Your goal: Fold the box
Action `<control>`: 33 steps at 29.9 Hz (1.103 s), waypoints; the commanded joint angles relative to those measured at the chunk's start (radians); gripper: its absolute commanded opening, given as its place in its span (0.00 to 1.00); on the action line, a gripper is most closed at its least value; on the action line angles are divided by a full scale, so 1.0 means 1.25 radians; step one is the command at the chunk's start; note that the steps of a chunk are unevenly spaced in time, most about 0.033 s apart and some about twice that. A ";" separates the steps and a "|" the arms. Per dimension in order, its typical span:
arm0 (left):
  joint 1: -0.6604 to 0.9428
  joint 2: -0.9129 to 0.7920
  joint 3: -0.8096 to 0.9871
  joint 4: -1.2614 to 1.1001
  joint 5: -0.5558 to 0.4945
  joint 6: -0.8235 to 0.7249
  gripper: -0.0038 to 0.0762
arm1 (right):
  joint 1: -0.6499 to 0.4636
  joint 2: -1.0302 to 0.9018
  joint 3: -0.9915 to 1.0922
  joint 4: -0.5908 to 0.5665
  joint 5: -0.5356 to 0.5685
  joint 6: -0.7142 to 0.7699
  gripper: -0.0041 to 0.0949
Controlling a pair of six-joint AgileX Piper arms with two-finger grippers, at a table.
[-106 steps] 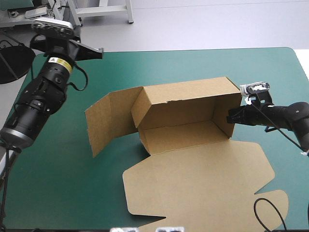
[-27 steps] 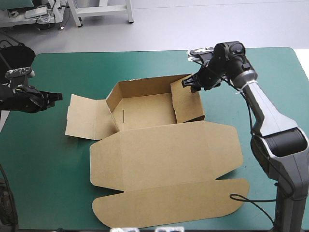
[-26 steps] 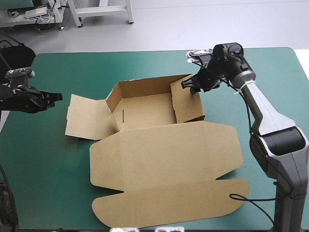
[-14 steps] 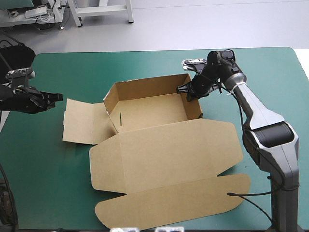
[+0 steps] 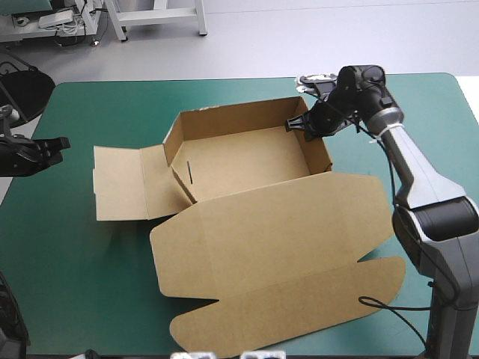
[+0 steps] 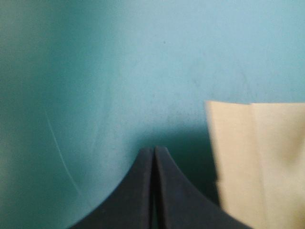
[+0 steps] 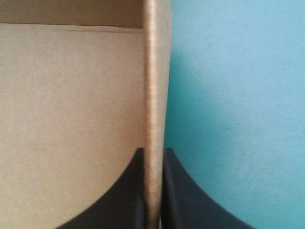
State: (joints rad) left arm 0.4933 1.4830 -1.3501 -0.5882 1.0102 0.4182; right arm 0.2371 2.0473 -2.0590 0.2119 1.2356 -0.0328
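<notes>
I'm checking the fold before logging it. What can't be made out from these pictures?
High view: the right gripper's hold on the brown cardboard box's right wall, too small and dark.
Left wrist view: most of the box, cut off by the edge; only a flap corner shows beside the left gripper.
High view: the far wall's outer face, hidden by the wall itself.

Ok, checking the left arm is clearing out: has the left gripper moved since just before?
Yes. The left gripper has drawn back toward the table's left edge, farther from the box.
</notes>
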 commanded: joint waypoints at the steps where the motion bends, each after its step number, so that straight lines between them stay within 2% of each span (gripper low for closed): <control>1: 0.067 -0.027 -0.023 -0.164 -0.002 0.053 0.04 | -0.045 -0.121 -0.023 0.031 0.011 0.003 0.02; 7: 0.092 -0.013 -0.023 -0.333 0.030 0.102 0.04 | -0.114 -0.224 -0.023 0.093 0.010 -0.008 0.02; 14: 0.081 0.024 -0.023 -0.554 0.120 0.184 0.04 | -0.179 -0.315 -0.023 0.208 0.010 -0.019 0.02; 22: -0.053 0.031 -0.028 -0.715 0.223 0.226 0.04 | -0.175 -0.341 -0.023 0.245 0.002 -0.026 0.02; 33: -0.251 0.009 -0.077 -0.736 0.224 0.226 0.04 | -0.124 -0.319 -0.020 0.199 -0.024 -0.043 0.02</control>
State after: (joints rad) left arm 0.2147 1.5496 -1.4111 -1.4186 1.2085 0.6961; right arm 0.0706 1.6763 -2.0600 0.4294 1.2489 -0.0894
